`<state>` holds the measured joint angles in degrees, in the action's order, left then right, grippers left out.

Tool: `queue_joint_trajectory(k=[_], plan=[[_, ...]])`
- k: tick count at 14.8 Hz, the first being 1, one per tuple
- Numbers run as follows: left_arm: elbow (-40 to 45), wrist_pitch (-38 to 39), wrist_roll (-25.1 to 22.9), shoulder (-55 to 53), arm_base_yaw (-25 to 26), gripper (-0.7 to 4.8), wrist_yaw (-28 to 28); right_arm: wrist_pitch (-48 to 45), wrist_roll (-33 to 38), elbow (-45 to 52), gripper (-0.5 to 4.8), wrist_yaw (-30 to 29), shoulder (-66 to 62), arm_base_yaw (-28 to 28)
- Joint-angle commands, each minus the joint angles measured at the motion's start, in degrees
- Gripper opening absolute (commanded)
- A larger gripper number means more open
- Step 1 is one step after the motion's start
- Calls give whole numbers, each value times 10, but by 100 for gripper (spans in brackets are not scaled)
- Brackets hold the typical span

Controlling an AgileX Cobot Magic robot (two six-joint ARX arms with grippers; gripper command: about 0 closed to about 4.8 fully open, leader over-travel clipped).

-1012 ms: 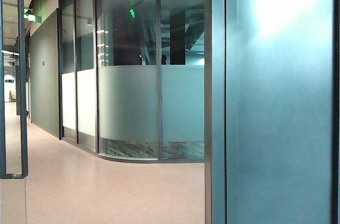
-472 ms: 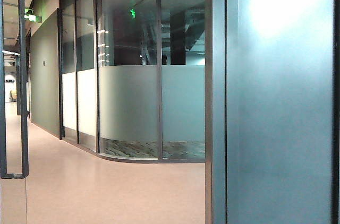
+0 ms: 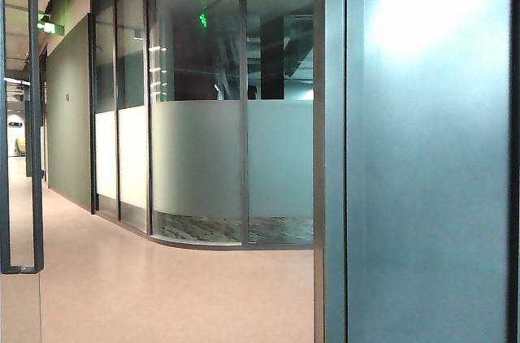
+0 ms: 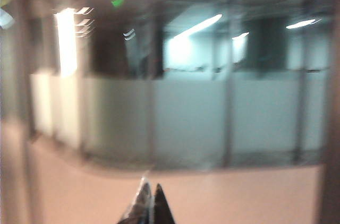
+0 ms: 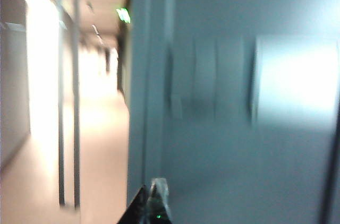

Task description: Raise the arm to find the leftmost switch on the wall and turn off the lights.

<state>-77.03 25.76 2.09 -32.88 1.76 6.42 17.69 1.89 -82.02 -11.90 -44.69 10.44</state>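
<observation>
Two hands apart, each closed | left hand (image 4: 150,203) faces glass partition (image 4: 186,112) | right hand (image 5: 151,203) near wall switches (image 5: 207,78)

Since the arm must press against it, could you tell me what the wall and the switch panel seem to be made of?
Wall: smooth, teal, painted or laminated, with soft sheen. Switch panel: probably matching plastic, too blurred to confirm. The right tool sits below it; the left tool faces frosted glass.

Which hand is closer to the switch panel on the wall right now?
Right. The right hand faces the wall with the blurred switch panel ahead. The left hand points at the frosted glass partition; no switch in its view.
</observation>
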Motion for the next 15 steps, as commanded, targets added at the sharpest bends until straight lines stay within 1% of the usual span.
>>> queue_joint_trajectory(k=[1,3,4,5,8,10,11,14,15], plan=[[122,-15,-21,68,1,-5,-41,-20,0,116,-1,40,78,1],[205,-50,-21,104,1,-5,-41,-41,0,205,-1,69,130,1],[242,-67,-10,118,1,-5,-41,-51,0,240,-1,75,152,1],[270,-81,4,127,1,-5,-41,-59,0,270,-1,85,170,1],[355,-127,4,135,1,-5,-41,-81,0,355,-1,95,205,0],[385,-137,6,135,1,-5,-40,-103,0,404,-1,110,219,0],[391,-139,18,135,1,-5,-40,-107,0,416,-1,110,219,0],[392,-138,56,135,1,-5,-38,-103,0,420,0,109,220,0],[392,-136,54,135,1,-5,-36,-102,0,420,-1,109,221,0]])
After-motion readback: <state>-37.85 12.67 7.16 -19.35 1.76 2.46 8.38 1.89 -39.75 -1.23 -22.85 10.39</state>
